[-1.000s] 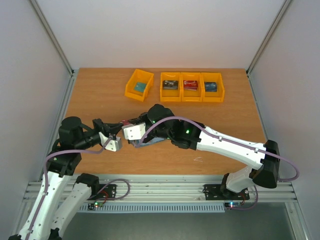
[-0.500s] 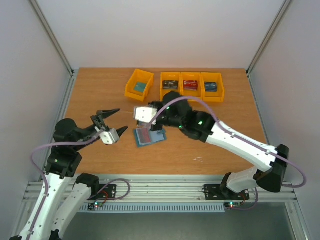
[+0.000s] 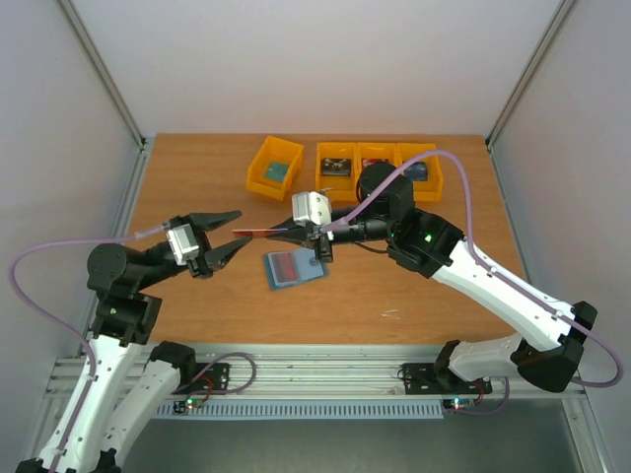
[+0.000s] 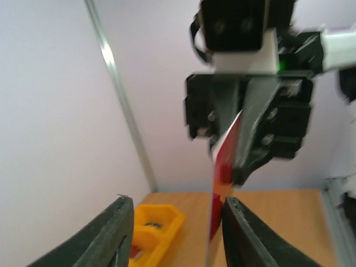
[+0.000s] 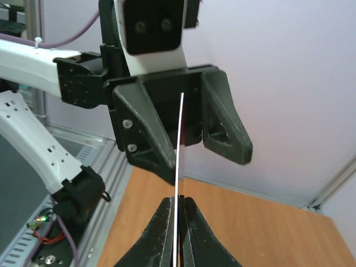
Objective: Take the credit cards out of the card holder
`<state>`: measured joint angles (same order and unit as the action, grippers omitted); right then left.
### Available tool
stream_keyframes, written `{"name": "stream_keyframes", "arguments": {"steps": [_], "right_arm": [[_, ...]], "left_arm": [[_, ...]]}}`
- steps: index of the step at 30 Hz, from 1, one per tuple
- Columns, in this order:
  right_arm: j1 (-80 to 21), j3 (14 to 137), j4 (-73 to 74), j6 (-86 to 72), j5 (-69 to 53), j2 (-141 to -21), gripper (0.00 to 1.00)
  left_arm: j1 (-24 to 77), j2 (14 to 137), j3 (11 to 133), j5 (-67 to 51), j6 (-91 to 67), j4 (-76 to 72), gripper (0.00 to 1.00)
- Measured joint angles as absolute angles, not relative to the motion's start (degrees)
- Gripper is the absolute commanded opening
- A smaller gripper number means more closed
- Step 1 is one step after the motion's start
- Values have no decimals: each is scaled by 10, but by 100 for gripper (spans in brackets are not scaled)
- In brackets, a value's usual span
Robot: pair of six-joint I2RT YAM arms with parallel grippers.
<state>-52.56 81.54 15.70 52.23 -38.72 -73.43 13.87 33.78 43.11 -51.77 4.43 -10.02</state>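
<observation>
The slate-blue card holder (image 3: 294, 268) lies open on the table with a red card face showing in its pocket. My right gripper (image 3: 286, 230) is shut on a red credit card (image 3: 258, 233) and holds it in the air above and left of the holder. In the right wrist view the card (image 5: 179, 144) shows edge-on between the shut fingers (image 5: 164, 233). My left gripper (image 3: 237, 228) is open and faces the right one. The card's free end (image 4: 222, 183) lies between its fingers, close to the right finger (image 4: 245, 233), which does not grip it.
Several yellow bins stand at the back: one (image 3: 275, 168) apart on the left with a teal card, then three in a row holding a dark card (image 3: 335, 167), a red card (image 3: 376, 167) and a blue card (image 3: 418, 170). A yellow bin (image 4: 150, 228) shows between the left fingers.
My right gripper has risen further with the red card and turned it level, pointing left. My left gripper has let go of the card, risen and opened around the card's end.
</observation>
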Motion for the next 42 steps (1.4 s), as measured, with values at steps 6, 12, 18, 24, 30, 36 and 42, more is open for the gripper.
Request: {"name": "stream_keyframes", "arguments": {"steps": [6, 12, 18, 24, 30, 36, 42], "right_arm": [[-520, 819, 157, 505, -407, -741, 1], [-517, 837, 192, 512, -384, -742, 43], [-531, 905, 290, 595, -272, -747, 44], [-581, 924, 341, 694, -164, -764, 45], [-600, 934, 359, 763, -108, -806, 37], [-604, 937, 369, 790, -93, -820, 34], [-604, 944, 373, 792, -107, -815, 35]], "left_arm": [[141, 337, 442, -569, 33, -109, 0], [142, 337, 444, -545, 64, -92, 0], [142, 337, 445, -474, 216, 2, 0], [142, 341, 455, -427, 340, 74, 0], [142, 342, 466, -429, 390, 109, 0], [142, 343, 472, -435, 412, 138, 0], [142, 347, 472, -428, 425, 163, 0]]}}
